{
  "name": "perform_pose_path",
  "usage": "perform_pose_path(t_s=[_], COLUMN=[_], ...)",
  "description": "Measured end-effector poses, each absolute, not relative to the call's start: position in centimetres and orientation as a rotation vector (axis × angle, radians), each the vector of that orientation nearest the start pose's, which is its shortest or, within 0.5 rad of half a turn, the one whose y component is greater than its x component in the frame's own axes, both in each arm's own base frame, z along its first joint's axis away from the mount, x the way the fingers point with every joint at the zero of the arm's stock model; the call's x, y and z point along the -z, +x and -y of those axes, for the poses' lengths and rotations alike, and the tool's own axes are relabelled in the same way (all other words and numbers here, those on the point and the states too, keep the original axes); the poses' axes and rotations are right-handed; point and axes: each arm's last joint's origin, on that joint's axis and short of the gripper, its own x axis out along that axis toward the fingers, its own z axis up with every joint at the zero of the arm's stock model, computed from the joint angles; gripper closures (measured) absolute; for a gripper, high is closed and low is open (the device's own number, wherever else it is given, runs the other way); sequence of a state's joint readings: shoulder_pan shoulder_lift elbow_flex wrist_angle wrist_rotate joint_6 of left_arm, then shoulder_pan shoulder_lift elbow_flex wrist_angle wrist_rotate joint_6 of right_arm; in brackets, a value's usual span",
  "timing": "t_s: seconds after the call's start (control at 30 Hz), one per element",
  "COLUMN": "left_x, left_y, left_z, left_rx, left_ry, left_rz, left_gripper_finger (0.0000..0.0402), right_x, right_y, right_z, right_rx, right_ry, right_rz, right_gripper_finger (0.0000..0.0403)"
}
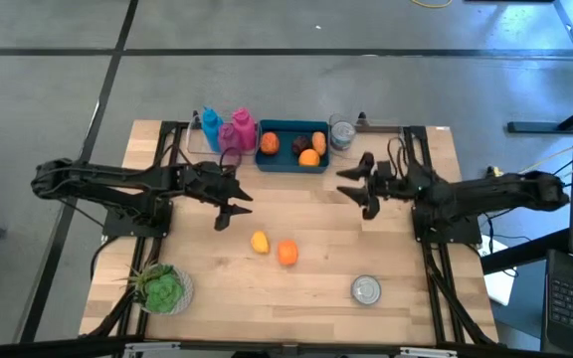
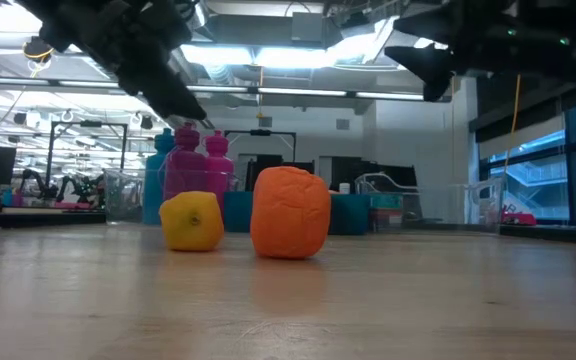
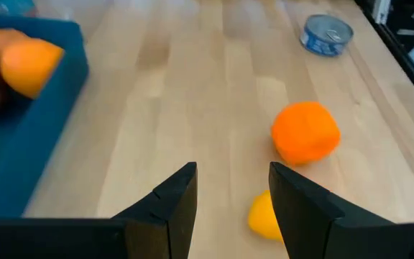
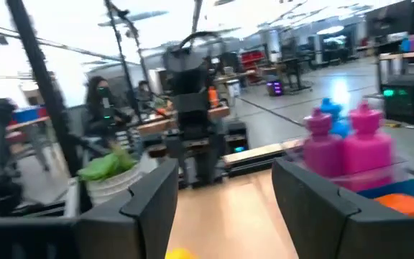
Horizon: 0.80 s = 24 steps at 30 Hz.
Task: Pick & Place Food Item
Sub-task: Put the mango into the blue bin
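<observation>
Left gripper (image 1: 229, 213) hangs above the table, jaws apart, nothing between them. Just ahead of its fingertips and below lie the two loose food items: yellow piece (image 1: 259, 242) nearer the gripper, orange piece (image 1: 286, 253) just beyond it, close beside each other but apart. In the low view the orange piece (image 2: 290, 213) stands blocky, slightly taller than wide, long axis upright; the yellow piece (image 2: 191, 221) is roundish, with no clear long axis. Blue bin (image 1: 293, 160) sits off to the gripper's side. Right gripper (image 1: 359, 185) moves, raised, jaws apart, empty.
</observation>
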State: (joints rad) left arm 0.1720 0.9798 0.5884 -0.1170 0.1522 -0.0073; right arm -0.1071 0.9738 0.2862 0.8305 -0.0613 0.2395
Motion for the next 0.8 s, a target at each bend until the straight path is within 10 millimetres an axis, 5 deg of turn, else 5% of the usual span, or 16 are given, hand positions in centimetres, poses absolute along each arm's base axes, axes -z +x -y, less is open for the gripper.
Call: perform_pose_path(t_s=[0.33,0.8], left_x=[-23.8,-23.9], left_y=[20.6,22.8], left_z=[-0.7,1.8], left_rx=[0.082,0.199], left_ry=[-0.082,-0.031], left_rz=[-0.507,-0.593], left_gripper_finger=[0.0239,0.0204], right_x=[-20.5,-18.7], right_y=[21.6,25.7], right_z=[-2.0,-3.2], right_rx=[-0.134,-0.131], right_ry=[0.256,0.278], right_rz=[0.062,-0.065], right_gripper_finger=[0.0179,0.0179])
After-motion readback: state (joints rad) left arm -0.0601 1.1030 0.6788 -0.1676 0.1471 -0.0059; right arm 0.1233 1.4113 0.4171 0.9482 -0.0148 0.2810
